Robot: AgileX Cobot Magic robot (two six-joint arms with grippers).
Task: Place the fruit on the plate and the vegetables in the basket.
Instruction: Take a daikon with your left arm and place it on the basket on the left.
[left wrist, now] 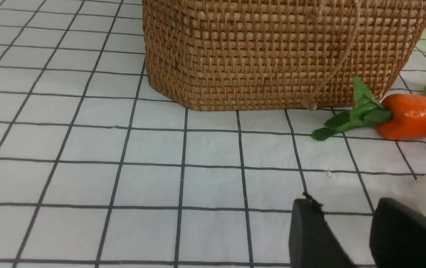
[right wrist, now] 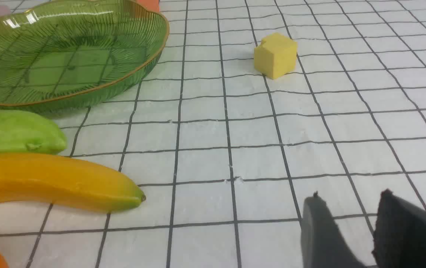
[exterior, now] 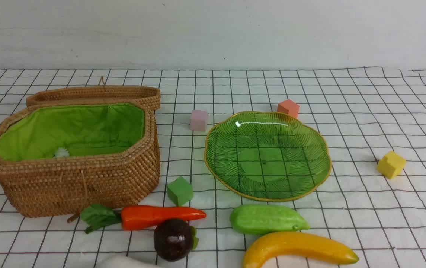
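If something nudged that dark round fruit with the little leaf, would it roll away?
Probably: the dark fruit looks round, so it may roll on the flat cloth. Its leaf might stop it. Its glossy skin could be slippery.

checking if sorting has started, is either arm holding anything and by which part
Nothing is held: the left gripper and the right gripper each show jaws apart with only tablecloth between them.

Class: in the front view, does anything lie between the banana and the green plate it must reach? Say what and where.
Yes: the light green cucumber lies on the cloth between the banana and the near rim of the plate, close to both. A path lifted over it looks free.
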